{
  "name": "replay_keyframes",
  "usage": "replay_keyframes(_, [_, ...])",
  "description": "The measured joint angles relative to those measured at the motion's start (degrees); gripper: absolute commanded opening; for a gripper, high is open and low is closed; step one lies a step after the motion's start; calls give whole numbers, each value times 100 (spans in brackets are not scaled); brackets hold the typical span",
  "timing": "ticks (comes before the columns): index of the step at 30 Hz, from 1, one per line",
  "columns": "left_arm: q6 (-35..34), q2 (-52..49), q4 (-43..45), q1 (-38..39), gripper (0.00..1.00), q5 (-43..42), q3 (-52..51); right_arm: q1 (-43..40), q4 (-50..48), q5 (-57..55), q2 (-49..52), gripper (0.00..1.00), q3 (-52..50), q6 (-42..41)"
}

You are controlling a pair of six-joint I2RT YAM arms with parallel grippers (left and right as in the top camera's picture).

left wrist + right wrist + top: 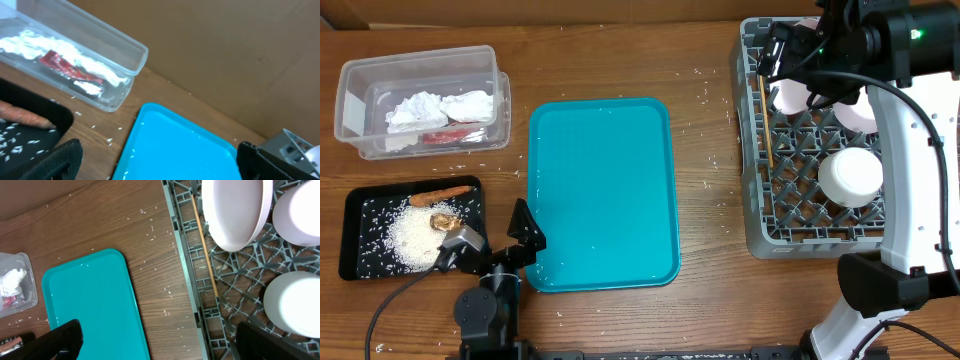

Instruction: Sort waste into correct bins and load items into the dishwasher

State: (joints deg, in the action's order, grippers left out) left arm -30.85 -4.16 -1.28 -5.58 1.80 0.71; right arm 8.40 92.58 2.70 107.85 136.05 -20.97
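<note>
At table's right, rack holds stick lying flat along its left edge, just beside a dish standing on edge; another round dish sits nearer the front. Right gripper hovers over rack's left rim, fingers spread wide, nothing held. Far left: tub with tissues and red wrapper. Black tray carries rice, carrot and brown lump. Left gripper is raised at teal tray's near-left corner, wide apart, empty.

A robotics lab bench: wooden table, brown board backdrop, white robot arm.
</note>
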Motion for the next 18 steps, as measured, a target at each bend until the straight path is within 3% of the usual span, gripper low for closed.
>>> replay_keyframes(18, [1292, 319, -319, 0, 100, -4, -17, -2, -7, 2, 0, 100, 0, 2])
